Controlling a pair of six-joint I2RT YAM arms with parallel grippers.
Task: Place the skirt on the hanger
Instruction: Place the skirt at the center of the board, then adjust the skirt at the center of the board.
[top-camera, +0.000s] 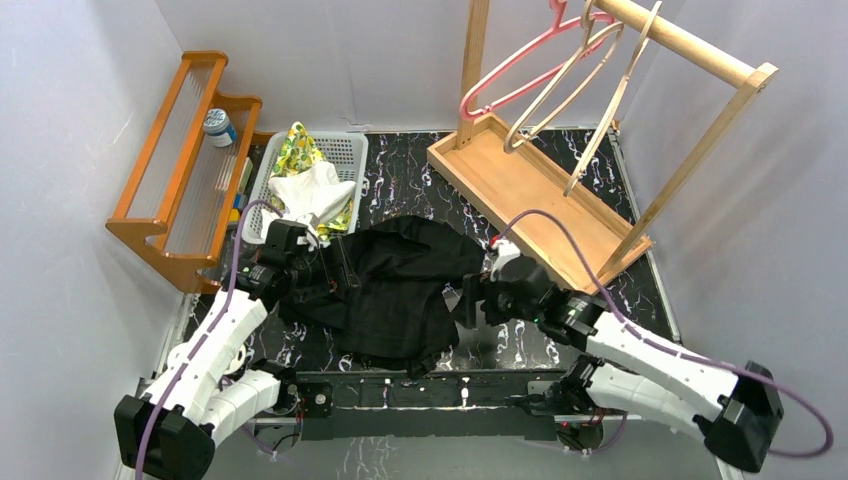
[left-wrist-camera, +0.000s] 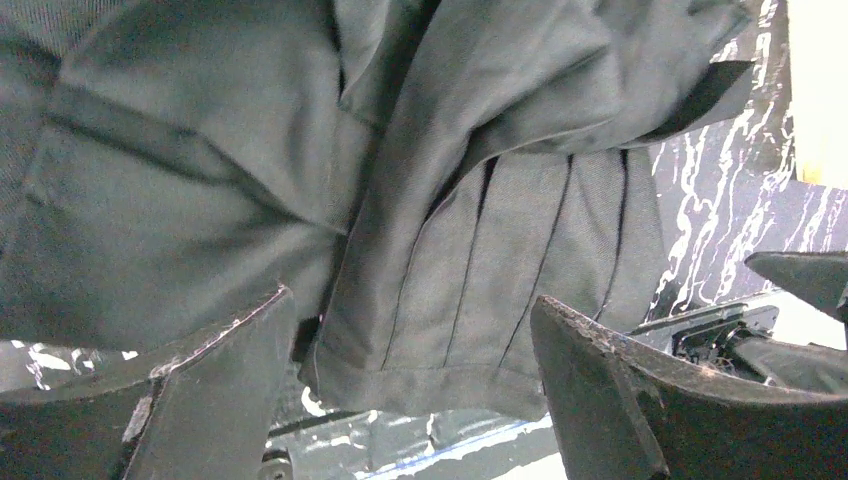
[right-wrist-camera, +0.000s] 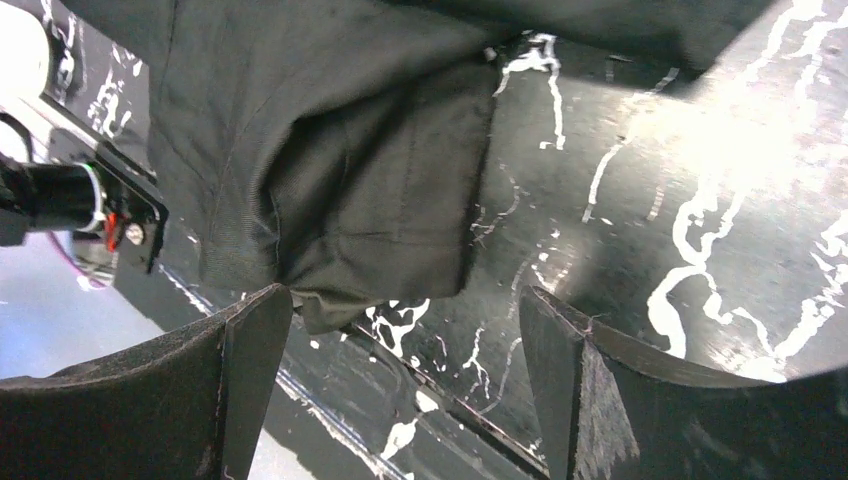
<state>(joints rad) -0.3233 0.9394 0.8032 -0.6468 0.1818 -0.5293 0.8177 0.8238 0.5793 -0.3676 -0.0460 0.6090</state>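
On black marbled tabletop (top-camera: 400, 170) — white walls (top-camera: 320, 50) around — lies dark skirt (top-camera: 390, 290).

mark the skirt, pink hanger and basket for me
skirt (top-camera: 390, 290), top view, middle of the black cloth
pink hanger (top-camera: 465, 104), top view, its lower left end
basket (top-camera: 350, 160), top view, right wall

Black skirt (top-camera: 390, 290) on black, white-veined table (top-camera: 400, 170).

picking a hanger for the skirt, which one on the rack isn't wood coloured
The pink hanger, leftmost on the rail. The pale wooden hangers beside it are all cream-toned; it alone is coloured.
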